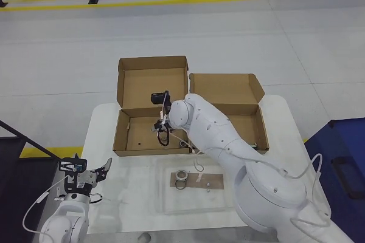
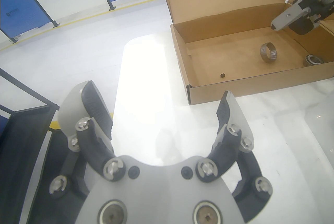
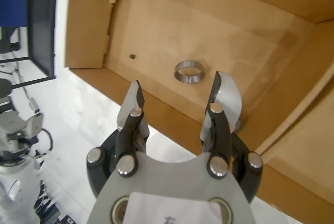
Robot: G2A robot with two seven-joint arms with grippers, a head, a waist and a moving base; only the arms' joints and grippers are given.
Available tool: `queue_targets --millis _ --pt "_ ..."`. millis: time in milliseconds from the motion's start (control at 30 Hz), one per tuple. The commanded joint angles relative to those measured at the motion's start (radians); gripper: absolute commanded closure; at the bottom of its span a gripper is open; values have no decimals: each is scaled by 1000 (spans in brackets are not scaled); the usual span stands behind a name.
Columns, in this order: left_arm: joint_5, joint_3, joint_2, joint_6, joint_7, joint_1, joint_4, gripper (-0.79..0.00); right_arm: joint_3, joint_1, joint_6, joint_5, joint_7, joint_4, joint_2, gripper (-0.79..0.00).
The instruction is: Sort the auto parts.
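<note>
My right gripper (image 3: pixel 177 89) hangs open and empty over the left cardboard box (image 1: pixel 125 136), just inside its front wall (image 3: pixel 167 115). On the box floor lie a metal ring (image 3: pixel 189 71), a small black piece (image 3: pixel 132 56) and a bearing (image 2: pixel 313 60); the bearing is mostly hidden behind one finger in the right wrist view. My left gripper (image 2: pixel 161 105) stands open and empty over the table's left edge, well short of the box. In the top view the right gripper (image 1: pixel 162 129) is over the left box and the left gripper (image 1: pixel 94 173) sits at the table's edge.
A second open cardboard box (image 1: pixel 258 130) stands beside the first. In front of the boxes a clear tray (image 1: pixel 164 203) holds a brown card (image 1: pixel 216 182), a metal ring part (image 1: pixel 181 178) and a small piece (image 1: pixel 207 182). A black frame (image 2: pixel 26 107) borders the table's left side.
</note>
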Motion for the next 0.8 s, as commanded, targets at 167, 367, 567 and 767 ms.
queue_targets --millis 167,367,567,767 --pt "0 0 0 0 0 0 0 -785 119 2 -298 213 139 6 22 0" --pt "0 0 0 0 0 0 0 -785 186 8 -410 316 303 -4 51 0" --pt "0 0 0 0 0 0 0 -785 199 -16 -381 313 405 -64 64 0" --pt "0 0 0 0 0 0 0 -785 206 -49 -426 310 500 -176 83 0"
